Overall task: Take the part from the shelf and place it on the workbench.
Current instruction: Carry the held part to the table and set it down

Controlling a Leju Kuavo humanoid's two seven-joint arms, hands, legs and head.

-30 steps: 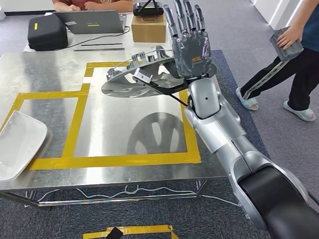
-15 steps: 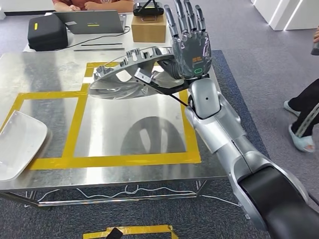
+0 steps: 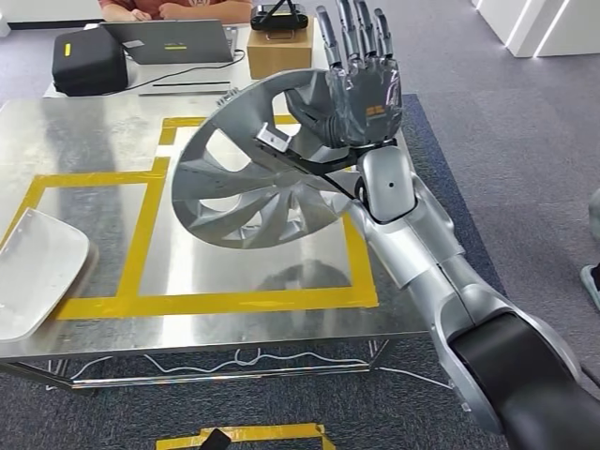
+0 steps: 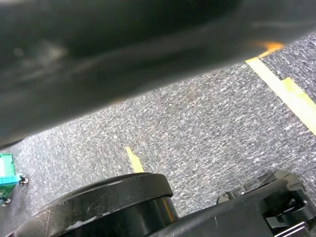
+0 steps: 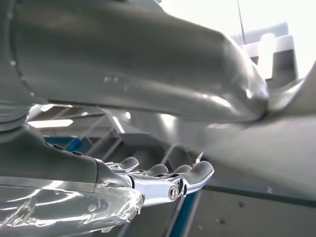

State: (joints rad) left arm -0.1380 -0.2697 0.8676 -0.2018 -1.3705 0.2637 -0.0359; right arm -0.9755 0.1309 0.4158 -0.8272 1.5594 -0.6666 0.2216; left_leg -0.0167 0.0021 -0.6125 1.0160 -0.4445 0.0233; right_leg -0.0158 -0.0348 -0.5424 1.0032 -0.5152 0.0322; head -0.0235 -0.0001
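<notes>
From my head view, my right hand holds the silver wheel cover by its rim, my fingers pointing up behind it. The cover hangs tilted above the steel counter, over the larger yellow-taped square, not touching it. So the fetching looks done; lowering and letting go remain.

From my left wrist, I see grey carpet; I cannot tell how my left fingers lie.

From my right wrist, the cover's curved underside spans above my outstretched fingers.
</notes>
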